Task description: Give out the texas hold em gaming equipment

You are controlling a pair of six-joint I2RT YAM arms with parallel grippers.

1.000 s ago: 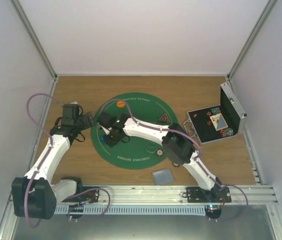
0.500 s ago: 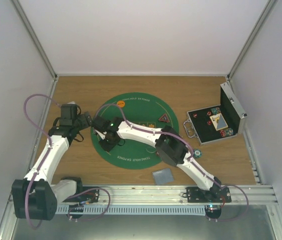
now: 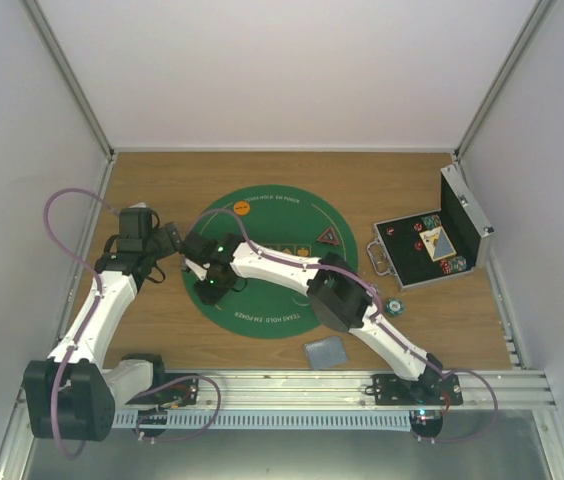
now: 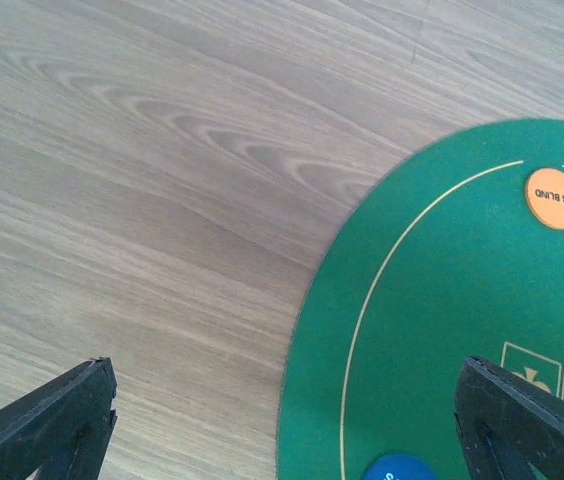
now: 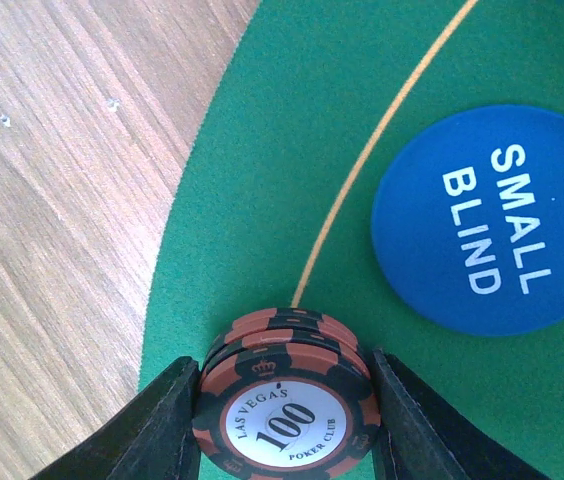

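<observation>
The right gripper is half closed on stacked red chips at the mat edge, the left gripper gapes wide and empty, and the open case holds other chips.

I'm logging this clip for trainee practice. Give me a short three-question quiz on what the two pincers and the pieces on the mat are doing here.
1. True or false: the left pincer is shut on a playing card.
2. The right pincer grips: A, a playing card; B, red chips; C, a die.
3. What is printed on the blue disc?
Key: 1 false, it stands open and empty. 2 B. 3 SMALL BLIND.
</observation>
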